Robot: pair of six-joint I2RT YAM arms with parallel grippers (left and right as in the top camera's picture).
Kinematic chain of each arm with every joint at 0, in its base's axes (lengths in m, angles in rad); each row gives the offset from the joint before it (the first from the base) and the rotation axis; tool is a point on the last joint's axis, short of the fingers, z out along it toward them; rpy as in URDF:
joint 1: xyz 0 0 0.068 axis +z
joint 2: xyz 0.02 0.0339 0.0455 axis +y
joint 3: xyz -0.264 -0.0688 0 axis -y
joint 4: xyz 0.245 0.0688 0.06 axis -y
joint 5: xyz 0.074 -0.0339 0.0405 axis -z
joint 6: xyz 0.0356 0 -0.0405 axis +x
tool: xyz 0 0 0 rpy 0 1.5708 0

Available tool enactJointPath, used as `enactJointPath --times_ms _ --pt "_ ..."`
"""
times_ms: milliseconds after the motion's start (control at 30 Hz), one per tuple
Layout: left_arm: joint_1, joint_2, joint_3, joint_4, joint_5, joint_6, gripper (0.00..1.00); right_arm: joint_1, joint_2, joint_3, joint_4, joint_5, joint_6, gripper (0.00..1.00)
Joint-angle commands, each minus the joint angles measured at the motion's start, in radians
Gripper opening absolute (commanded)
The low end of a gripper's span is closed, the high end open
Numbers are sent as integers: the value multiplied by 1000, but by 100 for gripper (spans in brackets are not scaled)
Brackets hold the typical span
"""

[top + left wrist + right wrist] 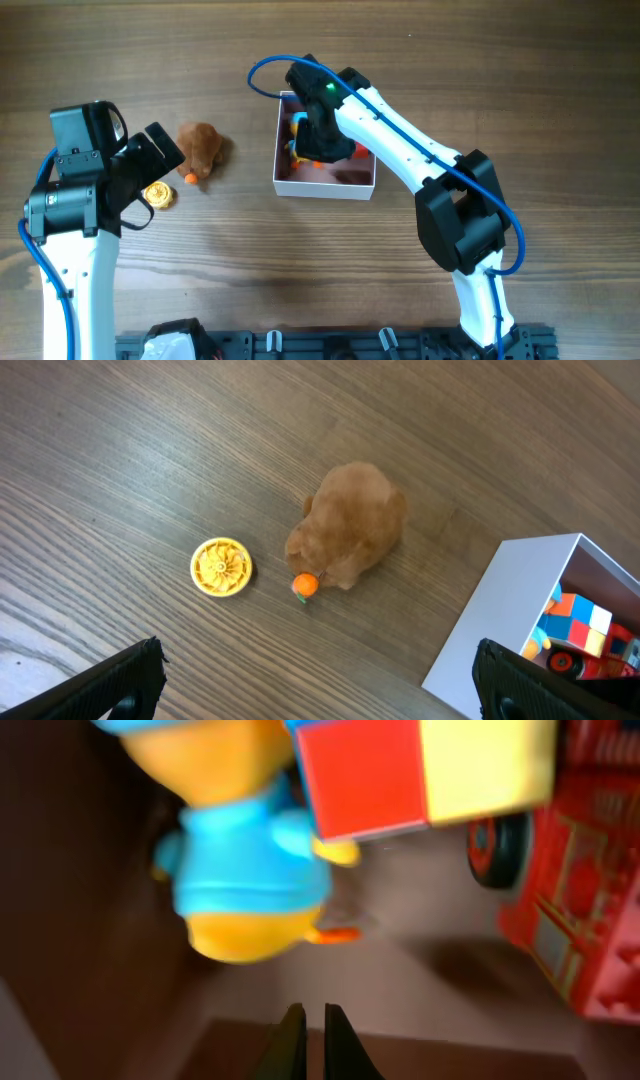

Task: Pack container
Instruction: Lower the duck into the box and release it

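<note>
Inside the container, mid-tabletop, the right end effector was nearly closed on nothing; on withdrawal it might have snagged the blue-yellow toy. The left end effector gaped wide.

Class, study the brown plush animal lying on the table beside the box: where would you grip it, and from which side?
Grip the plush animal across its rounded body, coming straight down from above. It lies low and soft on the table, so its flanks should squeeze in; the open left end effector looks wide enough to span it.
</note>
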Motion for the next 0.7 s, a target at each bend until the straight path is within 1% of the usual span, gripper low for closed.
enactJointPath --times_ms 0,100,233,300,433,500,600,667 --pt "7 -13 8 0 5 -13 100 12 11 13 -48 -8 -123 4" --pt "7 -13 8 -1 5 -13 100 18 32 2 -37 -8 -160 4" --pt "7 -13 8 -5 5 -13 100 18 77 1 24 -8 -164 4" --pt "7 -13 8 -8 5 -13 100 18 91 1 106 -3 -163 6" --pt "7 -13 8 -8 5 -13 100 18 91 1 200 2 -158 10" --pt "7 -13 8 -8 5 -13 100 18 91 1 206 50 -127 10" --pt "7 -13 8 -8 5 -13 100 18 91 1 203 53 -130 9" --pt "7 -13 8 -8 5 -13 100 18 90 1 177 53 -137 6"
